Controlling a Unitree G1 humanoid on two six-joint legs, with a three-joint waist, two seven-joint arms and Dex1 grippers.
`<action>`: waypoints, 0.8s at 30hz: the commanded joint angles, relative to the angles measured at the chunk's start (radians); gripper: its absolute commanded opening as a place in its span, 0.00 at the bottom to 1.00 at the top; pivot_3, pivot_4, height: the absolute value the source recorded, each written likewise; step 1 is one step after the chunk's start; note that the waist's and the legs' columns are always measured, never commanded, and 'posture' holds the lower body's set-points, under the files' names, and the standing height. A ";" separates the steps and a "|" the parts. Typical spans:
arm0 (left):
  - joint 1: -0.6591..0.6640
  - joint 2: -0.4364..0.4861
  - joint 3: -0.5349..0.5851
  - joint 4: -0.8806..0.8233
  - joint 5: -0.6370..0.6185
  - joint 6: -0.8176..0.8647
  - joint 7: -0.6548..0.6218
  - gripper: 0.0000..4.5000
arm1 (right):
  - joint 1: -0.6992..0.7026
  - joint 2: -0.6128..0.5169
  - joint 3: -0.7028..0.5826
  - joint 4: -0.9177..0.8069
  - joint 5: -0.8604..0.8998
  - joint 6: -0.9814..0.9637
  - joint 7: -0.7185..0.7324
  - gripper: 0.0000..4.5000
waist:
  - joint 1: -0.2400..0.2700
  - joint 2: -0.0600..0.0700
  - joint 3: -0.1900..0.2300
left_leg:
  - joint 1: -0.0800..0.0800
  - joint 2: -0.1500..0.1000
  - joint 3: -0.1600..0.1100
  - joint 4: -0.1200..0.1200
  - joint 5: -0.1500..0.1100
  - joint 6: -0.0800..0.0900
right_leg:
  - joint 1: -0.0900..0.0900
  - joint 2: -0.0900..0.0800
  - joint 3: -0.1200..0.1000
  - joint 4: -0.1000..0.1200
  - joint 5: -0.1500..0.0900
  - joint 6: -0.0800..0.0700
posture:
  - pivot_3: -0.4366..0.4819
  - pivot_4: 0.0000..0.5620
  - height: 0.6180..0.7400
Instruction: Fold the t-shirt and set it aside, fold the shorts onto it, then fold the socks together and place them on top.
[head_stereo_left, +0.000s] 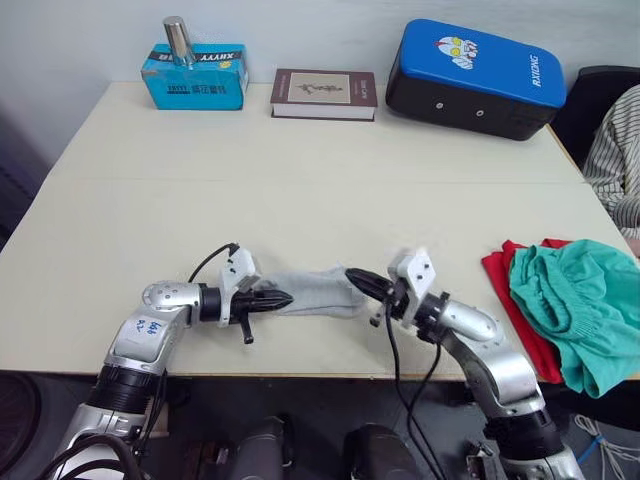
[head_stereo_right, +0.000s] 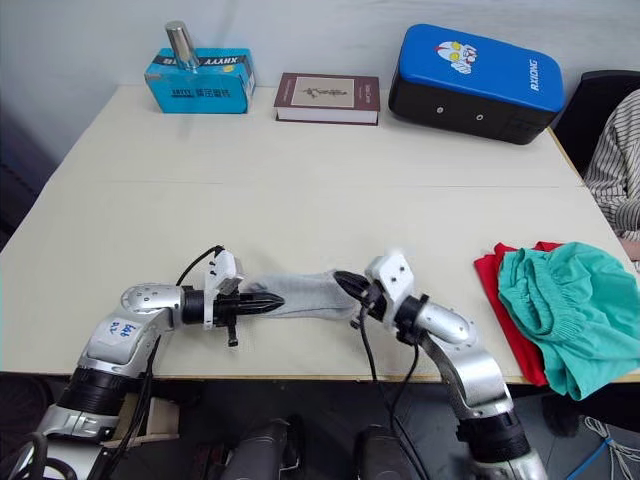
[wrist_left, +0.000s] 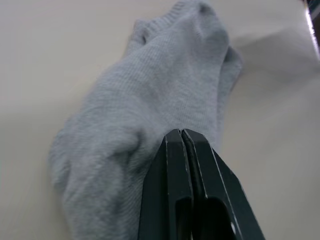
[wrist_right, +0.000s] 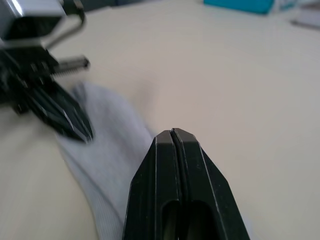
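The light grey socks (head_stereo_left: 320, 290) lie stretched out near the table's front edge, between my two grippers. My left gripper (head_stereo_left: 283, 298) is shut, its tips resting on the socks' left end (wrist_left: 165, 80), and no cloth shows between its fingers. At the socks' right end my right gripper (head_stereo_left: 353, 274) is likewise shut, its tips above the cloth (wrist_right: 107, 150). At the table's right edge lies the red t-shirt (head_stereo_left: 498, 272), with the teal shorts (head_stereo_left: 575, 300) in a loose heap on top of it.
Along the table's (head_stereo_left: 300, 190) far edge stand a blue tissue box (head_stereo_left: 195, 80) with a metal cylinder (head_stereo_left: 179, 40) on it, a brown book (head_stereo_left: 324, 94) and a blue and black case (head_stereo_left: 470, 75). A person's striped sleeve (head_stereo_left: 615, 160) shows at the right.
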 joint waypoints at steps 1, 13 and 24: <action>-0.052 -0.023 0.073 -0.019 -0.072 0.023 0.022 0.01 | -0.059 0.025 0.054 0.088 -0.083 -0.013 -0.047 0.00 | 0.003 0.000 0.000 | 0.000 0.000 0.000 0.000 0.000 0.000 | 0.000 0.000 0.000 0.000 0.000 0.000 | 0.48 0.27 1.00; -0.037 -0.026 0.011 0.009 0.045 0.015 0.126 0.01 | -0.030 -0.021 0.203 0.267 -0.278 -0.254 0.004 0.00 | -0.001 -0.001 0.000 | -0.001 -0.001 0.000 0.000 0.000 0.001 | 0.000 0.000 0.000 -0.001 0.000 0.000 | 0.48 0.27 1.00; 0.045 -0.006 -0.030 -0.034 0.079 0.054 0.151 0.01 | -0.001 -0.017 0.175 0.393 -0.313 -0.414 -0.001 0.00 | 0.000 -0.001 -0.001 | 0.001 -0.001 0.000 0.000 0.000 0.000 | 0.002 0.000 0.000 -0.002 0.000 0.000 | 0.48 0.27 1.00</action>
